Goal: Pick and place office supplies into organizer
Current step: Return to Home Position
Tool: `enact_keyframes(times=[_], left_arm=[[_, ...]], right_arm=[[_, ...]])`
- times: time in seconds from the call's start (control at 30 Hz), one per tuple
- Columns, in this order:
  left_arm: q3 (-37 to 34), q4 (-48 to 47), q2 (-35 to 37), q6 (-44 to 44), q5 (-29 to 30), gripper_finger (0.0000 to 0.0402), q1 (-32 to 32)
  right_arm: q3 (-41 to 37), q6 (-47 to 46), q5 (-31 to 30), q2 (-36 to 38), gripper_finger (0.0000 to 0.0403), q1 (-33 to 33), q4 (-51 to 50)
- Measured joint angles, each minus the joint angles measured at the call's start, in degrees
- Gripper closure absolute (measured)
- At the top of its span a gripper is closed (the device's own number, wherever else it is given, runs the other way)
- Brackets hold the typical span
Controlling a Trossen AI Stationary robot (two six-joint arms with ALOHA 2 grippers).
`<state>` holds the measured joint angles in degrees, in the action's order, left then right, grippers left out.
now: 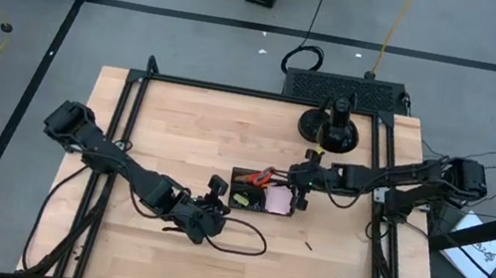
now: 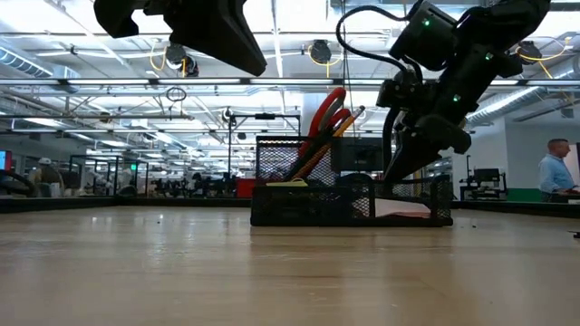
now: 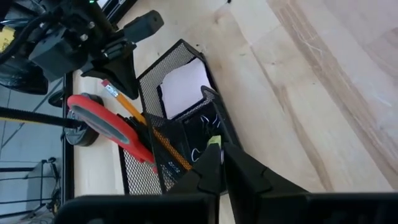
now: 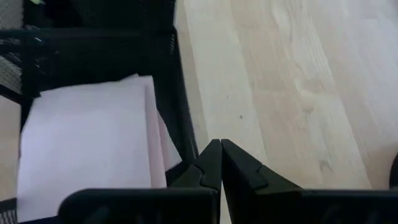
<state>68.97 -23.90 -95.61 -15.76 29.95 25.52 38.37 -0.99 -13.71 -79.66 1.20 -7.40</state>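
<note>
Black mesh organizer (image 2: 308, 206), pink pad (image 4: 87, 143) flat, scissors (image 3: 106, 121) leaning

Bright overhead light falls on the pale wooden surface (image 1: 230, 126), leaving faint, soft shadows under the dark arms (image 1: 113, 159). In the low view, white ceiling lights (image 2: 290, 36) glare behind, turning the black mesh organizer (image 2: 308, 204) nearly to silhouette.

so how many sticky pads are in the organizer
1: the pad lies flat in the organizer's end compartment, nearest the right gripper. Others could be hidden under it.
</note>
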Motion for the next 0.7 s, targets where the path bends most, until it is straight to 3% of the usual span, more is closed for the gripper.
enact_keyframes(times=[0.2,0.4,0.53,0.7], left_arm=[[0.0,0.0,0.0,-1.6,0.8,0.0394,0.0],[0.0,-6.6,2.9,-1.0,7.6,0.0391,1.0],[0.1,-18.3,6.7,5.2,16.3,0.0388,1.7],[-0.2,-27.5,12.0,16.1,18.3,0.0397,1.5]], right_arm=[[1.0,3.4,-4.2,3.9,0.0403,-3.3,1.0],[3.5,10.8,-8.4,14.7,0.0403,-8.6,-2.1],[3.4,11.6,-8.6,24.1,0.0403,-9.6,-8.2],[3.3,7.4,-8.5,33.0,0.0403,-12.4,-14.3]])
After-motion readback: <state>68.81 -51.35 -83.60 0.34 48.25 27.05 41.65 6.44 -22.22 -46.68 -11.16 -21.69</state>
